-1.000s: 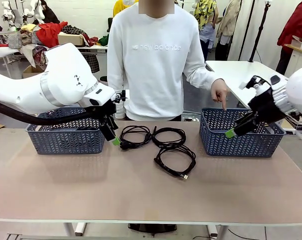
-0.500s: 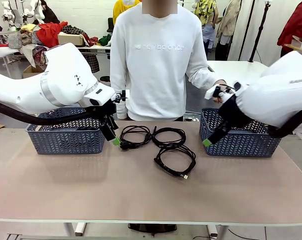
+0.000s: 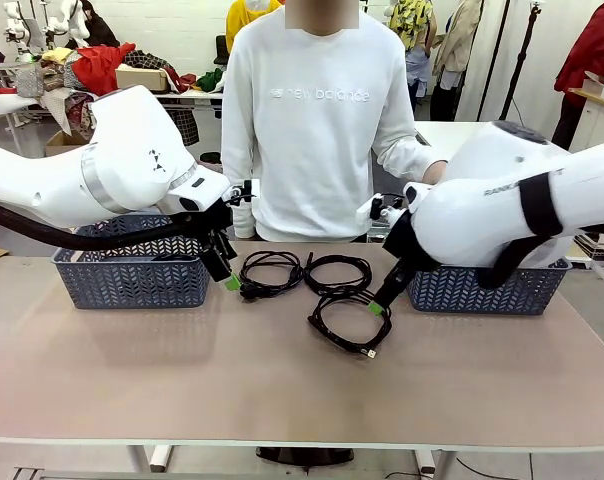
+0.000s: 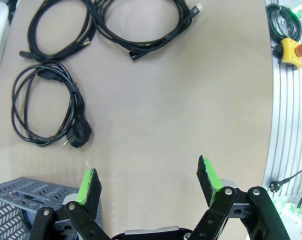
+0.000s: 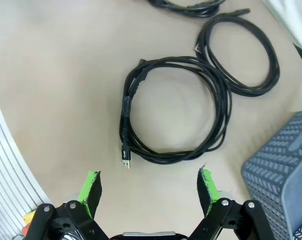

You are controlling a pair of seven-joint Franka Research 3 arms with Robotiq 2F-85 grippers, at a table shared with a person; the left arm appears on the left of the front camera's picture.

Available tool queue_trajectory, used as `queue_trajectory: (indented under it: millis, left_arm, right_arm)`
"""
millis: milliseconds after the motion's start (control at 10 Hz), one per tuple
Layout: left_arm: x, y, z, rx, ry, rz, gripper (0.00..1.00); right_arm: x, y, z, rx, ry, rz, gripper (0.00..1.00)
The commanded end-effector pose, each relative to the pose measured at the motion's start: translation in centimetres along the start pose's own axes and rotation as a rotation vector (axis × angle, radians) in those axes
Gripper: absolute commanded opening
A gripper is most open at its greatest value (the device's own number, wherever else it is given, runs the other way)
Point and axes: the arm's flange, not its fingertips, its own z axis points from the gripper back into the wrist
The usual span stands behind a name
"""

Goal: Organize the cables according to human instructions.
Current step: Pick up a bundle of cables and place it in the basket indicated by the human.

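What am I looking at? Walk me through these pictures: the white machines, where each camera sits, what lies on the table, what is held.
Two white robot arms work at a table, facing a person in a white sweatshirt. The wide picture comes from a fixed camera between the arms; the other two come from cameras on the wrists, looking along each gripper's green-padded fingers. On the table lie three coiled black cables between two blue-grey baskets. The left gripper is open near the coil with a mains plug; the right gripper is open above the coil with a USB plug. Neither holds anything.
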Motion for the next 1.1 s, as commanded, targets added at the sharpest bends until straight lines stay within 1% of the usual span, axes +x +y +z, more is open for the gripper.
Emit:
queue_trajectory:
  millis: [0,100,200,800,1000]
  left_arm:
    - [-0.1,0.0,0.1,0.002,0.000,0.002,1.00]
    - [-0.1,0.0,0.1,0.002,0.000,0.002,1.00]
    - [-0.1,0.0,0.1,0.002,0.000,0.002,1.00]
    - [-0.1,0.0,0.1,0.002,0.000,0.002,1.00]
    - [-0.1,0.0,0.1,0.002,0.000,0.002,1.00]
  right_arm:
    - [1.1,0.0,-0.2,-0.035,0.026,-0.012,1.00]
    - [1.1,0.0,-0.4,-0.037,0.031,-0.014,1.00]
    - [0.4,0.2,-0.6,-0.001,0.012,0.007,1.00]
    - [0.5,0.2,-0.8,-0.006,0.020,0.008,1.00]
    - [2.5,0.4,-3.8,0.007,0.055,0.041,1.00]
